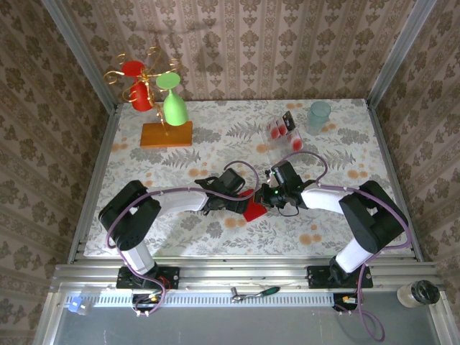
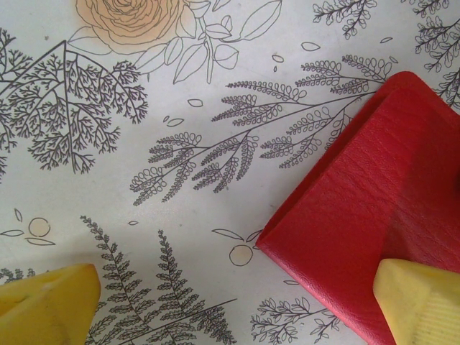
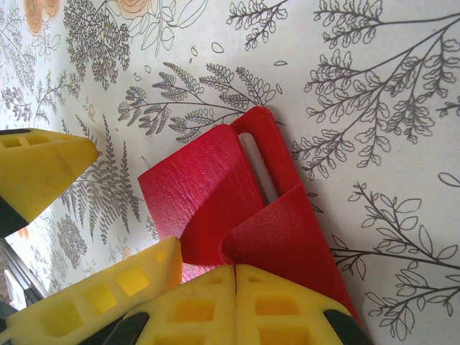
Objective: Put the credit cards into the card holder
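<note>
The card holder (image 1: 253, 211) is a red wallet lying partly unfolded on the flowered table (image 1: 215, 144), between the two grippers. My right gripper (image 3: 236, 269) is shut on the edge of one red flap (image 3: 287, 230), lifting it so a whitish inner strip (image 3: 259, 169) shows. My left gripper (image 2: 237, 277) stands open just above the table. Its right finger (image 2: 420, 302) lies over the wallet's (image 2: 374, 194) corner, and its left finger (image 2: 43, 302) is over bare cloth. The credit cards (image 1: 282, 129) stand at the back right, red round marks showing.
An orange block (image 1: 167, 134) carries a gold stand with a green cup (image 1: 175, 109) and a red cup at the back left. A teal cup (image 1: 319, 115) stands at the back right, beyond the cards. Patterned walls close in the table.
</note>
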### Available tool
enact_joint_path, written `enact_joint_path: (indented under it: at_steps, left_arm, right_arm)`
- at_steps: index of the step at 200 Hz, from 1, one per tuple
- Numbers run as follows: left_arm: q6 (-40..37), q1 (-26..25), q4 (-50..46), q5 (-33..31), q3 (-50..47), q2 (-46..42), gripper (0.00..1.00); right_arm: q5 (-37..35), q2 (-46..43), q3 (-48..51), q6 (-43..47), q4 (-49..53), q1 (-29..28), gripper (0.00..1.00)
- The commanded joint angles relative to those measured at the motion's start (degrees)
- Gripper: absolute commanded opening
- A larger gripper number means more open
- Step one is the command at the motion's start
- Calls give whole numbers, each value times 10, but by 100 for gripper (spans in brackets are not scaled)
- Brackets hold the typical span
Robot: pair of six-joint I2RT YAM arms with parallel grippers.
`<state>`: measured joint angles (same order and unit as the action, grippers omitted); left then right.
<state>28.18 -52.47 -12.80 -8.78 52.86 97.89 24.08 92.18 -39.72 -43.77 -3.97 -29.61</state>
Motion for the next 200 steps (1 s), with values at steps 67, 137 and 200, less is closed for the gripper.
enact_joint_path:
  at_steps: [67,137,200]
  left_arm:
    - [-16,-4,-21,-6,-19,24,100]
    - [-18,2,-21,-3,-11,19,100]
    - [-26,40,-23,15,1,-15,100]
  right_arm:
    - [-46,28,40,-3,69,-6,0]
    - [-23,4,7,-8,75,-5,9]
    - [-46,-126,-30,0,169,11,46]
